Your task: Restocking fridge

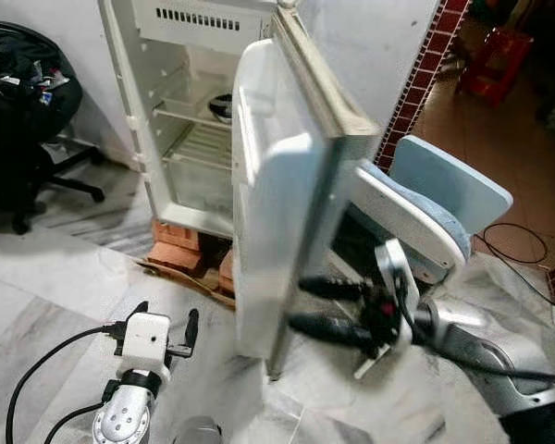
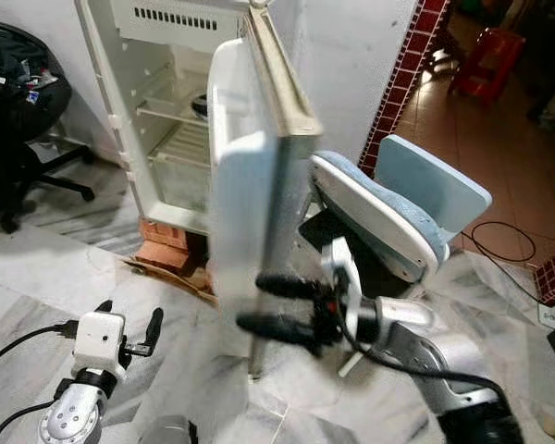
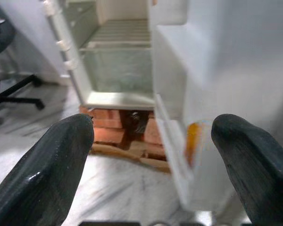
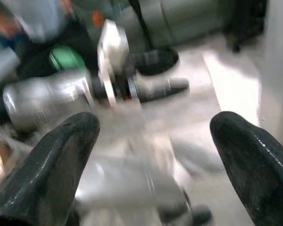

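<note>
Right gripper point(image 1: 307, 305): our fingers spread, holding nothing, tips at the fridge door point(image 1: 277, 185) outer edge.
Left gripper point(image 1: 162, 328): open, empty, well above the floor before the fridge point(image 1: 180, 120).
Floor point(image 1: 55, 277): marble.

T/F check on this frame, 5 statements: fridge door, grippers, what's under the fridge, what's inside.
1. The fridge door stands open. True.
2. The right gripper holds a bottle. False: its two black fingers are spread apart and carry nothing; they point at the door's outer edge.
3. The fridge sits on red bricks. True: bricks show under its base, also in the left wrist view.
4. The left gripper is inside the fridge. False: it is well above the marble floor, short of the cabinet, fingers open.
5. The fridge shelves are packed full. False: the wire shelves look nearly bare; one dark bowl-like item sits on a shelf, too small to identify.
</note>
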You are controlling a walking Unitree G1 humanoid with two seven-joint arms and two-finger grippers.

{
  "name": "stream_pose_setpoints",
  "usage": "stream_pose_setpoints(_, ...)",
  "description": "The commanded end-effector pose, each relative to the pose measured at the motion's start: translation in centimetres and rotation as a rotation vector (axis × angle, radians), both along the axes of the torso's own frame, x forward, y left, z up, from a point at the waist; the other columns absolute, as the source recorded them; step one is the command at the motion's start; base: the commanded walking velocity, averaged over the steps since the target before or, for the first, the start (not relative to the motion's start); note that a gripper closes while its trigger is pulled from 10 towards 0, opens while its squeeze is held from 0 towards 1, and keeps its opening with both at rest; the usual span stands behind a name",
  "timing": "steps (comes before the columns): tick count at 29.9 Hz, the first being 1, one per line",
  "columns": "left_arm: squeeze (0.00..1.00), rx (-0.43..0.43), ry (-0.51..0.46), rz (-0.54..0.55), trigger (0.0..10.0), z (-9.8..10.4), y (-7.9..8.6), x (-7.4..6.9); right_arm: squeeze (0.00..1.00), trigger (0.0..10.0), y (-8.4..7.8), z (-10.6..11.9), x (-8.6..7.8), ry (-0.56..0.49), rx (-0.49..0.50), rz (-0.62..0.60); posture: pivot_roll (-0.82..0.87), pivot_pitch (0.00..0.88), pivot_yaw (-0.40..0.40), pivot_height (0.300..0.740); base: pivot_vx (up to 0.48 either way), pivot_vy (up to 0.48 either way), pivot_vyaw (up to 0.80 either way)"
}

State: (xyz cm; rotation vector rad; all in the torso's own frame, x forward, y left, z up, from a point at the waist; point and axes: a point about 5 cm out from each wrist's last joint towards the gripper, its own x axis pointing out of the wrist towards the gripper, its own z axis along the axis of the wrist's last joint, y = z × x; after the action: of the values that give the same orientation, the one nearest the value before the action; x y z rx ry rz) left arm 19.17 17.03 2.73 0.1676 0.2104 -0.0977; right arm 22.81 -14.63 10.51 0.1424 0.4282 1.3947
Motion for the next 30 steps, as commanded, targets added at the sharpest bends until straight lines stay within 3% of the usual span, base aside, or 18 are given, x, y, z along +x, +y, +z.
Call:
stream_pose_setpoints(1, 0.0, 0.008, -0.018, -0.008, 10.0, 0.3, -0.2, 0.3, 0.0, 10.0, -0.8, -1.6, 0.4, -0.055, -0.165, 0.004, 0.11, 0.0, -0.077, 0.74, 0.0, 0.0, 0.0)
stream_pose_setpoints(3, 0.0, 0.011, -0.022, -0.011, 10.0, 0.4, -0.1, 0.5, 0.0, 10.0, -1.4, -2.8, 1.4, -0.096, -0.278, -0.068, 0.11, 0.0, -0.074, 0.74, 0.0, 0.0, 0.0)
stream_pose_setpoints(4, 0.0, 0.014, -0.025, -0.012, 10.0, 0.5, 0.0, 0.8, 0.0, 10.0, -1.9, -3.8, 2.5, -0.145, -0.384, -0.166, 0.11, 0.0, -0.072, 0.74, 0.0, 0.0, 0.0)
stream_pose_setpoints(6, 0.0, 0.015, -0.025, -0.011, 10.0, 0.5, 0.1, 0.8, 0.0, 10.0, -2.1, -4.1, 2.9, -0.165, -0.417, -0.194, 0.11, 0.0, -0.072, 0.74, 0.0, 0.0, 0.0)
stream_pose_setpoints(7, 0.0, 0.016, -0.028, -0.007, 10.0, 0.6, 0.2, 1.2, 0.0, 10.0, -2.6, -4.4, 4.0, -0.239, -0.49, -0.297, 0.11, 0.0, -0.067, 0.74, 0.0, 0.0, 0.0)
stream_pose_setpoints(10, 0.0, 0.014, -0.033, 0.001, 10.0, 0.8, 0.5, 1.7, 0.0, 10.0, -3.1, -4.5, 5.4, -0.294, -0.536, -0.453, 0.11, 0.0, -0.063, 0.74, 0.0, 0.0, 0.0)
stream_pose_setpoints(19, 0.0, 0.015, -0.044, 0.066, 10.0, 0.9, 1.4, 2.3, 0.0, 10.0, -3.3, -4.2, 7.3, -0.41, -0.498, -0.752, 0.09, 0.0, -0.058, 0.74, 0.0, 0.0, 0.0)
stream_pose_setpoints(22, 0.0, 0.023, -0.042, 0.097, 10.0, 1.1, 2.1, 2.8, 0.0, 10.0, -3.2, -3.6, 7.7, -0.434, -0.408, -0.94, 0.09, 0.0, -0.059, 0.74, 0.0, 0.096, 0.0)
stream_pose_setpoints(25, 0.0, 0.023, -0.047, 0.102, 10.0, 1.3, 2.5, 3.2, 0.0, 10.0, -3.0, -3.4, 7.6, -0.44, -0.361, -1.02, 0.09, 0.0, -0.058, 0.74, 0.0, 0.48, 0.0)
stream_pose_setpoints(28, 0.0, 0.027, -0.063, 0.1, 10.0, 1.6, 2.7, 3.6, 0.0, 10.0, -2.8, -3.5, 7.3, -0.417, -0.298, -1.127, 0.09, 0.0, -0.054, 0.74, 0.0, 0.48, 0.0)
stream_pose_setpoints(30, 0.0, 0.025, -0.081, 0.063, 10.0, 2.0, 2.0, 3.8, 0.0, 10.0, -2.7, -3.6, 6.8, -0.346, -0.217, -1.202, 0.08, 0.0, -0.049, 0.74, 0.0, 0.48, 0.0)
